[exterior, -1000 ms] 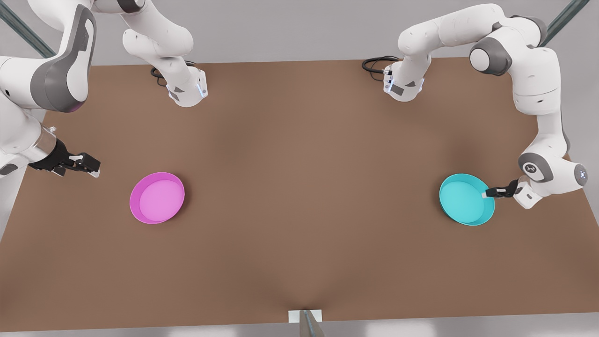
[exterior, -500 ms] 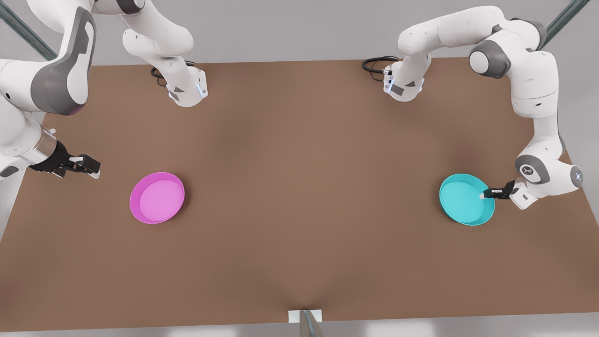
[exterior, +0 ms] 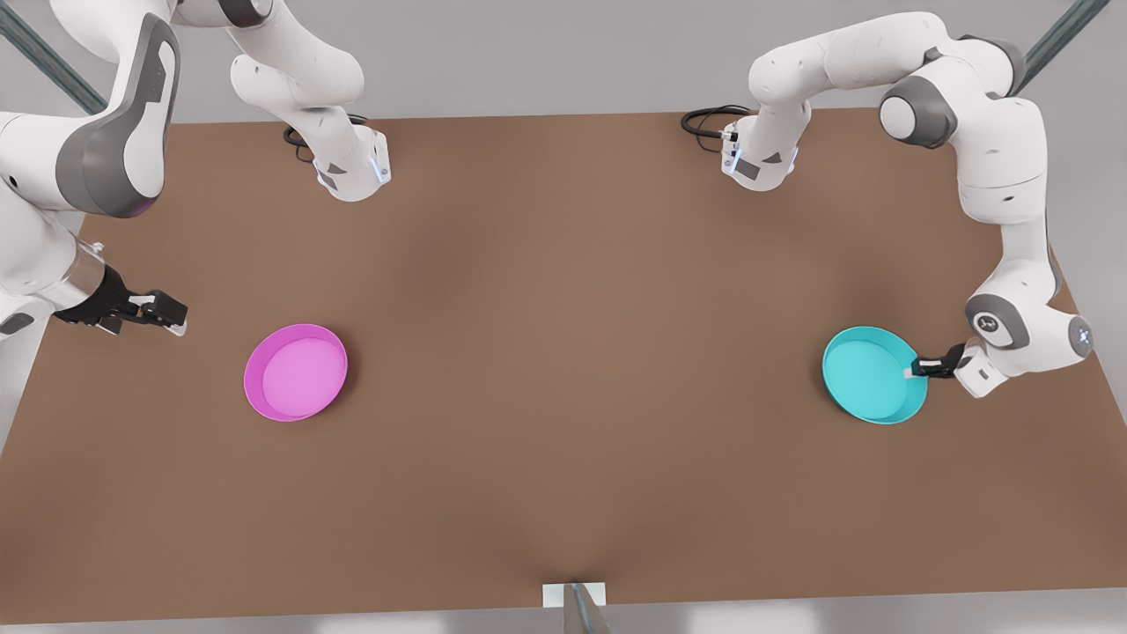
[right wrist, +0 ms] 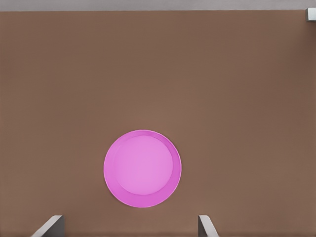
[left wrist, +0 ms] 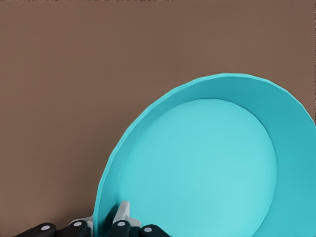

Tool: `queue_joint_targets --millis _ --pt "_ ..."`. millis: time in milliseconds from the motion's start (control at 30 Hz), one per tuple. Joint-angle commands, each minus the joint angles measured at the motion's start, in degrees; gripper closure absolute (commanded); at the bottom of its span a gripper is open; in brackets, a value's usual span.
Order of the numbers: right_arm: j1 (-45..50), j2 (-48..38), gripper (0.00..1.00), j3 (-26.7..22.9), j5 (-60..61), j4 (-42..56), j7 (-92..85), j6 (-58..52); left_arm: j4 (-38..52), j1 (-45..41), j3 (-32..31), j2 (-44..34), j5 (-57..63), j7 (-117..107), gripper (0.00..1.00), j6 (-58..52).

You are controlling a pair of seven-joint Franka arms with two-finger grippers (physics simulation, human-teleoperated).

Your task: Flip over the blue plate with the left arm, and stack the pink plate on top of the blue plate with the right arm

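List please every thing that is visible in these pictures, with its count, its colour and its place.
blue plate: one, turquoise, open side up, on the front view's right side of the table, its rim gripped.
pink plate: one, magenta, open side up, on the front view's left side of the table, untouched.
table: one, brown, under both plates.
cables: black, at the arm bases on the far edge.
left gripper: one, black, jaws shut on the blue plate's rim.
right gripper: one, black, jaws open, waiting beside the pink plate.

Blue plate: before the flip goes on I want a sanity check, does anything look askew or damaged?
No damage. The blue plate sits open side up, its rim pinched by the left claw. The pink plate lies flat, untouched.
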Motion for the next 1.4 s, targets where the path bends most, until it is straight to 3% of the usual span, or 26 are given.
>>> queue_joint_targets --millis 0,333,433,500,667,700,767,900,1000,1033,1167,1233,1367 --pt "0.08 -0.06 0.0 -0.03 0.04 0.03 -0.89 0.01 0.13 -0.71 -0.02 -0.35 0.03 -3.44 0.79 -0.42" --pt "-0.01 0.12 0.0 -0.73 0.12 0.03 -1.77 -0.08 4.52 -7.65 0.07 -7.56 4.6 -16.19 0.79 -9.29" --pt "0.08 0.29 0.0 -1.35 0.21 0.03 -1.77 -0.08 10.93 -17.23 0.16 -15.38 11.37 -31.56 0.79 -18.87" --pt "0.17 0.38 0.0 -2.05 0.39 0.03 -1.77 -0.08 19.29 -23.55 0.07 -14.68 11.81 -38.51 0.79 -24.59" --pt "-4.57 5.65 0.0 -3.37 1.71 0.21 -1.68 -3.24 22.54 -41.83 0.33 -14.16 26.66 -64.43 0.79 -25.12" --pt "-6.6 6.97 0.0 -3.37 2.06 -0.06 -1.68 -3.24 25.17 -45.26 2.44 -13.01 28.51 -68.57 0.79 -25.2" --pt "-7.83 8.2 0.0 -3.37 2.14 -0.06 -3.35 -3.15 29.84 -62.83 24.14 -7.13 28.16 -67.95 0.79 -24.77" --pt "-11.78 11.54 0.0 -3.37 5.4 0.56 -16.53 -2.1 32.83 -84.99 42.43 2.89 28.16 -81.66 0.79 -19.5" --pt "-14.6 13.39 0.0 -3.28 8.82 0.64 -21.46 -2.1 31.07 -95.18 50.16 10.19 29.04 -94.93 0.79 -13.08" --pt "-14.6 13.47 0.0 -3.37 8.83 0.64 -21.46 -2.1 26.86 -99.49 53.33 12.12 29.83 -100.46 0.79 -7.64" --pt "-14.25 13.47 0.0 -3.28 8.65 0.64 -21.46 -2.01 19.56 -104.33 53.07 13.97 49.59 -123.31 0.79 0.02" --pt "-13.98 13.39 0.0 -3.28 8.47 0.64 -21.37 -2.1 17.0 -104.33 48.5 13.35 64.19 -135.89 0.79 -0.95" --pt "-14.42 13.47 0.0 -3.28 8.83 0.64 -21.37 -2.01 12.44 -104.33 41.21 13.88 80.44 -152.76 0.79 -9.29"
